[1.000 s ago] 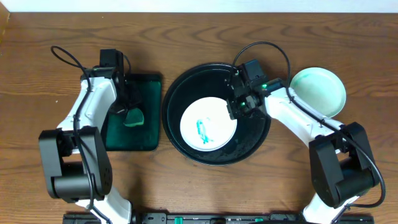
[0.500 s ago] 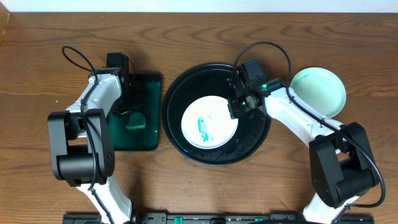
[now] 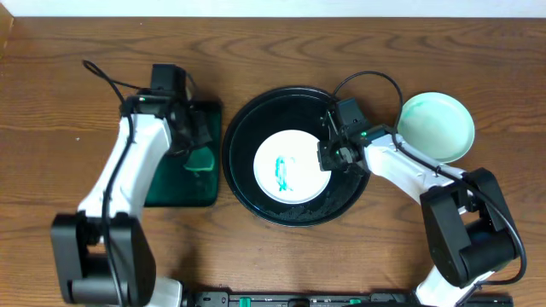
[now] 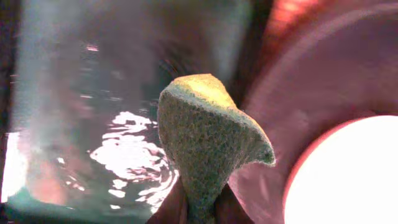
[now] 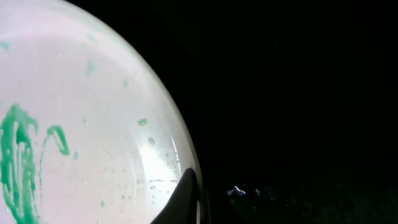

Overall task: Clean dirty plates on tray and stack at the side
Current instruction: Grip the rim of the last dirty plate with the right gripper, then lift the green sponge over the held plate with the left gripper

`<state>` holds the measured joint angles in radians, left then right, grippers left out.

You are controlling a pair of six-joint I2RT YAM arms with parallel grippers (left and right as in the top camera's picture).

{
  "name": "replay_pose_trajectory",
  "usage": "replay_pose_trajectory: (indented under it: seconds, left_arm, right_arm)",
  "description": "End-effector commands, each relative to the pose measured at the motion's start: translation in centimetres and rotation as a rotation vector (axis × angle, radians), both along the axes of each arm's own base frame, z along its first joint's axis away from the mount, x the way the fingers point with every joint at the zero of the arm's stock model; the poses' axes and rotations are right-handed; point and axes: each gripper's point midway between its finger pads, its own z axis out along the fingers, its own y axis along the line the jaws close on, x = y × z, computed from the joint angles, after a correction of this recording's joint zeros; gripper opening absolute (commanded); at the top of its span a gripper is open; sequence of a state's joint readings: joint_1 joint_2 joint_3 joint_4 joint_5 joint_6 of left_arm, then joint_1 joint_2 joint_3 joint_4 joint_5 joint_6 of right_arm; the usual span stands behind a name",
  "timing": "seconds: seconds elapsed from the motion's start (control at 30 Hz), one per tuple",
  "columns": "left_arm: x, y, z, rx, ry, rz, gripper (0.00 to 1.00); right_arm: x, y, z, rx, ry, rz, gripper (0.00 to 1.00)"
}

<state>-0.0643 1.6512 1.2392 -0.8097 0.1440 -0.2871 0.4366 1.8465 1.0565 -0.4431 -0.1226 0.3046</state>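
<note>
Overhead: brown wood-grain tabletop [image 3: 51, 102] bears black tray [image 3: 273, 115] beside green tray [image 3: 175, 192].

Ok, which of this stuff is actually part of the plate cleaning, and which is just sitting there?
In the job: smeared plate; black tray; sponge in the left tool; tinted plate set aside; green rectangular tray.
Just there: arm cable; wood tabletop at far left.

A brown wood-grain tabletop [image 3: 51, 102] spreads under everything.
</note>
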Motion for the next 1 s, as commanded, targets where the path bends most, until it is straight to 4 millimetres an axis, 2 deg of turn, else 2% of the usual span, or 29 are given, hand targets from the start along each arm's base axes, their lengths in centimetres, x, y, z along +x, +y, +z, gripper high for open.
replay_pose_trajectory:
  seconds: [0.0,0.23,0.33,0.43,0.57,0.73,0.97]
  left_arm:
    - [-0.6,-2.8,0.8,-0.044,-0.008,-0.079,0.07]
    - [-1.3,-9.2,1.1,-0.113,-0.032,-0.239,0.07]
    - [-1.2,-11.3,0.9,-0.124,-0.050,-0.263,0.07]
    - [-0.9,-13.0,0.0,-0.140,-0.048,-0.259,0.07]
    - [-0.3,-14.6,-2.8,-0.146,-0.011,-0.245,0.07]
    - [-0.3,-15.8,-7.6,-0.134,0.067,-0.229,0.07]
    - [-3.1,-17.7,-13.2,-0.092,0.208,-0.271,0.07]
  right_arm:
    - [-1.1,-1.1,-1.8,-0.055,0.038,-0.028,0.01]
    - [-1.2,-0.6,-1.7,-0.025,0.043,-0.019,0.01]
    - [-1.2,-0.2,-1.6,-0.007,0.044,-0.013,0.01]
    - [-1.2,0.0,-1.6,0.004,0.045,-0.010,0.01]
    - [-1.2,0.0,-1.6,0.004,0.046,-0.010,0.01]
    - [-1.2,-0.1,-1.6,0.003,0.047,-0.009,0.01]
    - [-1.2,-0.1,-1.6,0.003,0.046,-0.009,0.01]
